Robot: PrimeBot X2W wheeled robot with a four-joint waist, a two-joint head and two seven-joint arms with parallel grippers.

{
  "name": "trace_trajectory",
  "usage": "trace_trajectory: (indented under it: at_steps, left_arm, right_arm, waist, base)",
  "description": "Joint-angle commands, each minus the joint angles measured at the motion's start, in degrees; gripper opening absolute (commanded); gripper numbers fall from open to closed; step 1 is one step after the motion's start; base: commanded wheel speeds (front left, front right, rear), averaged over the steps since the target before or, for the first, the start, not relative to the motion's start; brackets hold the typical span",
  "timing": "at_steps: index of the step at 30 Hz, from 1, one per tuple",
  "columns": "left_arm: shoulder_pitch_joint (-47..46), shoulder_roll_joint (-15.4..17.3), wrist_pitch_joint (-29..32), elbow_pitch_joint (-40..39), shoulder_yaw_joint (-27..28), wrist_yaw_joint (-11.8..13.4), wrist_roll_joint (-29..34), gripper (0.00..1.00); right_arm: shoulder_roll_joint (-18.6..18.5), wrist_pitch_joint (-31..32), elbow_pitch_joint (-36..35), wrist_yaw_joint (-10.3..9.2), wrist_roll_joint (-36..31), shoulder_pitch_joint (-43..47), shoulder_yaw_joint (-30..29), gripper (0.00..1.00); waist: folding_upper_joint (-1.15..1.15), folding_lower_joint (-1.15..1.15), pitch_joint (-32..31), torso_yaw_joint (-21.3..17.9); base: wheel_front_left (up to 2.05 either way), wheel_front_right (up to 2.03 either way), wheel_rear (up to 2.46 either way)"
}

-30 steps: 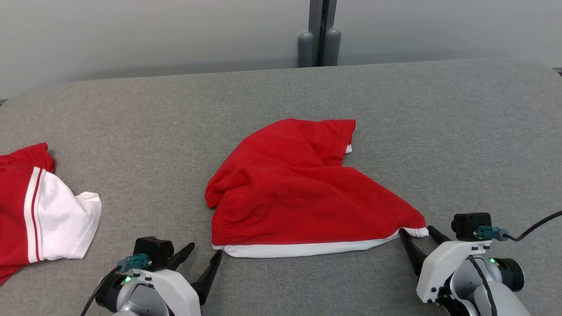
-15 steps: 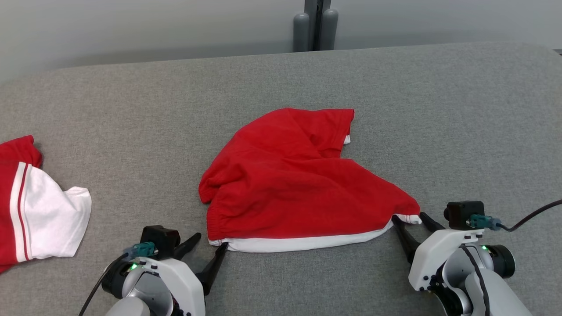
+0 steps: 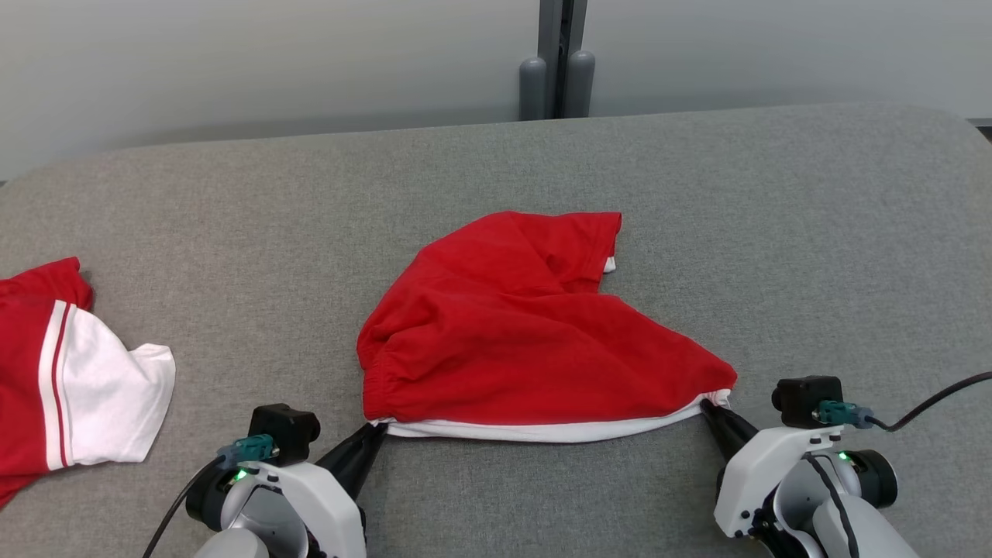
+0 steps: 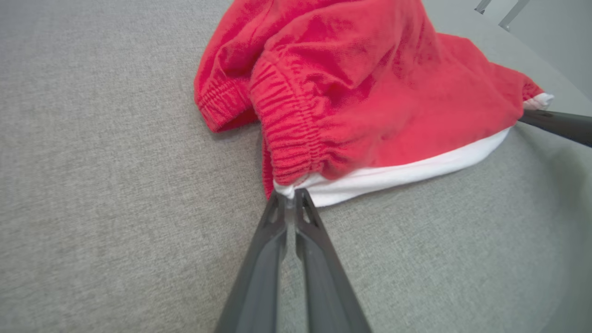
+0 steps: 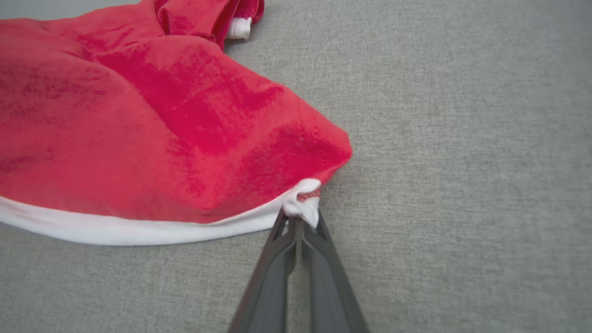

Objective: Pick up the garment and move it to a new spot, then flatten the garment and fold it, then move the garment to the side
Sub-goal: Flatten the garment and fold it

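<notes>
My left pincer (image 4: 290, 196) rises from the bottom centre, its two dark fingers pressed together on the white hem corner of a red garment (image 4: 370, 88). The garment lies bunched on the grey fabric-covered desk (image 4: 92, 185), its gathered waistband facing me. At the right edge, my right pincer (image 4: 527, 119) meets the hem's far corner.

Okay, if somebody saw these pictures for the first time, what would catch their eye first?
The bright red garment, bunched in the middle of the grey padded surface, with a white band along its near edge. Next, the left gripper and right gripper, each shut on a near corner of it. A second red and white garment lies at the left edge of the head view.
</notes>
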Motion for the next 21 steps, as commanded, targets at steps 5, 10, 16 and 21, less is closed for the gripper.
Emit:
trace_trajectory:
  at_steps: [5,10,16,21]
  left_arm:
    - [1.5,0.9,-1.1,-1.9,0.2,0.5,-0.7,0.0]
    - [4.0,1.6,-0.8,-7.2,0.7,1.9,-1.3,0.0]
    - [5.2,3.3,1.0,-15.6,1.0,3.1,-1.5,0.0]
    - [1.7,5.0,2.3,-18.9,1.6,3.7,0.0,0.0]
  right_arm:
    - [-1.7,-2.3,-2.6,0.01,1.1,2.0,-0.4,0.0]
    - [-2.3,-3.4,-6.7,0.01,2.1,5.1,-1.5,0.0]
    - [-2.6,-2.9,-14.1,0.01,2.1,7.8,-3.1,0.0]
    - [-1.8,-1.2,-18.9,0.01,2.4,4.5,-2.6,0.0]
  waist:
    - [0.0,0.0,-2.5,0.2]
    - [0.0,0.0,-4.4,0.4]
    - [0.0,0.0,-5.5,0.2]
    - [0.0,0.0,-4.3,-0.8]
  base:
    - [0.0,0.0,0.0]
    - [0.0,0.0,0.0]
    - [0.0,0.0,0.0]
    - [0.0,0.0,0.0]
